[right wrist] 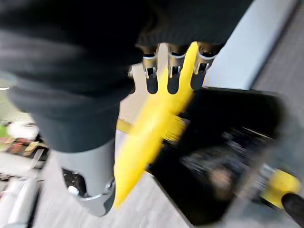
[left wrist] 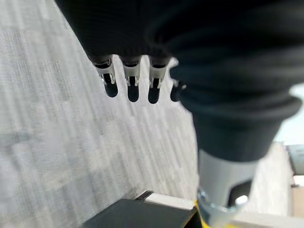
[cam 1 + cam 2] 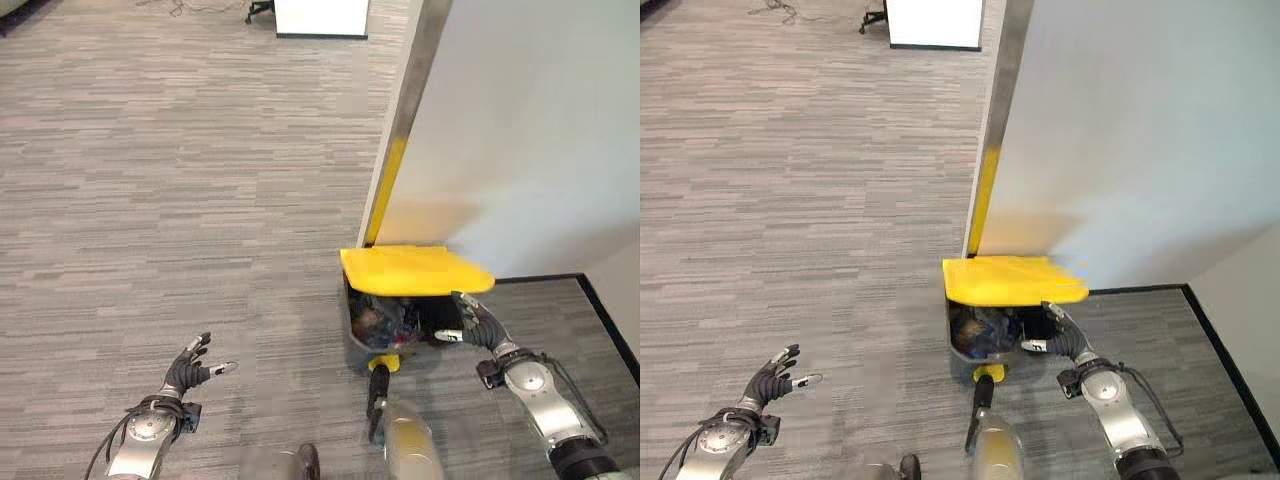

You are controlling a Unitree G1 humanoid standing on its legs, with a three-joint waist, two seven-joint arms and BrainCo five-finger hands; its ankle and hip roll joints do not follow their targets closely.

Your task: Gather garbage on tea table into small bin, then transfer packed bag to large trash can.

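A large grey trash can (image 3: 360,352) stands on the carpet against a wall, its yellow lid (image 3: 415,270) raised. Dark bagged rubbish (image 3: 385,322) lies inside the can. A yellow pedal (image 3: 383,364) sticks out at its base. My right hand (image 3: 478,322) hovers at the can's right rim just under the lid, fingers straight and holding nothing. In the right wrist view the fingers (image 1: 172,78) point past the lid (image 1: 156,123) over the black inside (image 1: 228,156). My left hand (image 3: 187,373) hangs open over bare carpet at the lower left, fingers (image 2: 132,78) spread.
A pale wall panel (image 3: 520,130) with a yellow edge strip (image 3: 385,195) rises behind the can. A black baseboard (image 3: 600,310) runs along the right. A white cabinet (image 3: 320,18) stands far off at the top. Grey carpet (image 3: 180,200) spreads to the left.
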